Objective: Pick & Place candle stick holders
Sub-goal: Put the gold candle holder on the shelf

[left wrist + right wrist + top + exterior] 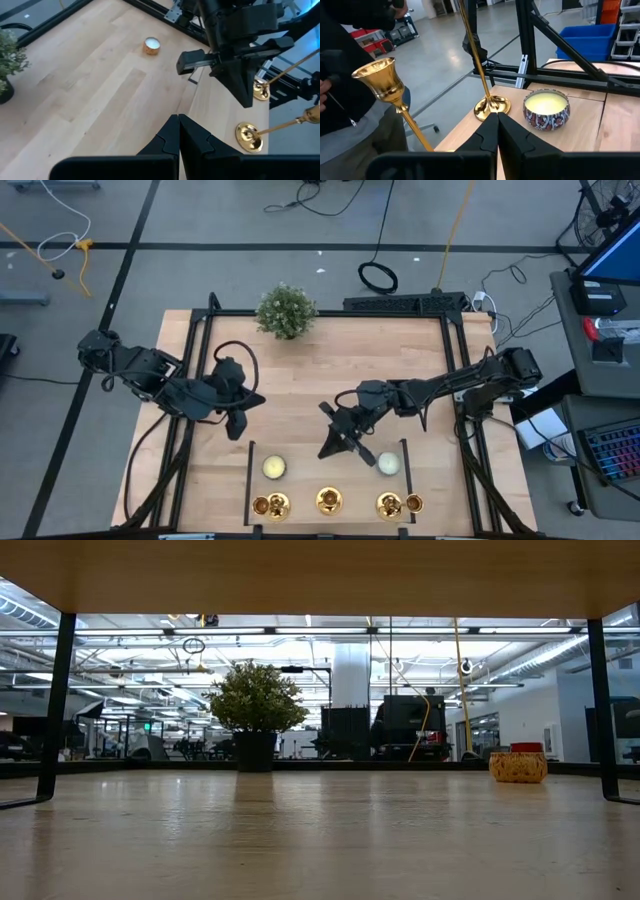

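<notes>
Overhead and level table-height views share the plant (pixel 286 311).

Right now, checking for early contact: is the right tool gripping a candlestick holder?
No. In the right wrist view the right tool is shut and empty, with the nearest candlestick holder standing free beyond it.

Open tabletop (pixel 300 395) between both arms

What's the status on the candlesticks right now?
Both grippers, left and right, shut, empty. Three candlesticks standing at table edge. Candle tin beside right gripper.
</notes>
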Robot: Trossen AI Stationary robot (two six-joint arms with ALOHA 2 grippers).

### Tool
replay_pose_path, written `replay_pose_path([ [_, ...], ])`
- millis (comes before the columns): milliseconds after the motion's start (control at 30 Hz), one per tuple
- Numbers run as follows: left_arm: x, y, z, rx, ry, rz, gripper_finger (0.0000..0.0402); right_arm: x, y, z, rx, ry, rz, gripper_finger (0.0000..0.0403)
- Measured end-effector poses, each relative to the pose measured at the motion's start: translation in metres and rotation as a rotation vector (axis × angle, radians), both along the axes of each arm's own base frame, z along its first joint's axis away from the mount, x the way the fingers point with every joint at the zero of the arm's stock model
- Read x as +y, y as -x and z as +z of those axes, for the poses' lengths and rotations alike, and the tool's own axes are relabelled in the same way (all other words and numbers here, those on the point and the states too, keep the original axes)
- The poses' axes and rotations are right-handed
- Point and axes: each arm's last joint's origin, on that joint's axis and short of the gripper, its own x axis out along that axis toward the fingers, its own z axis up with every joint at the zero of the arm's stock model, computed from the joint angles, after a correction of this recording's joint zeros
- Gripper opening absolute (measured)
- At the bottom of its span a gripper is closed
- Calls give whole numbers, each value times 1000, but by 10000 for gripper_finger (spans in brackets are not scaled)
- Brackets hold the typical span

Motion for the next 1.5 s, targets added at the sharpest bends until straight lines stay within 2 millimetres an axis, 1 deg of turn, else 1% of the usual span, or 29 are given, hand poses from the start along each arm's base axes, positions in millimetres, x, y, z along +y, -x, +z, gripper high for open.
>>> replay_pose_path([
  [167,1,1,-1,7,-12,19,3,0,0,0,20,-22,-7,0],
  [500,5,9,-10,111,25,97,3,-5,-2,0,37,-39,-50,0],
  [600,0,14,-11,135,62,89,3,-7,-2,0,52,-56,-57,0],
  [700,-12,19,-12,160,132,29,3,-6,-2,0,52,-57,-57,0],
  [833,-36,34,-13,223,284,-66,3,-6,-2,0,53,-57,-52,0],
  [1000,-70,55,-11,247,475,-103,3,-6,-1,0,66,-73,-30,0],
  [1133,-109,64,-19,278,587,-108,2,-6,-1,0,72,-80,-31,0],
  [1233,-143,61,-30,291,657,-123,1,-6,-1,0,72,-81,-31,0],
  [1300,-167,54,-36,270,720,-148,1,-6,-1,0,72,-81,-28,0],
  [1500,-232,26,-54,144,978,-214,1,-6,6,12,55,-113,21,0],
])
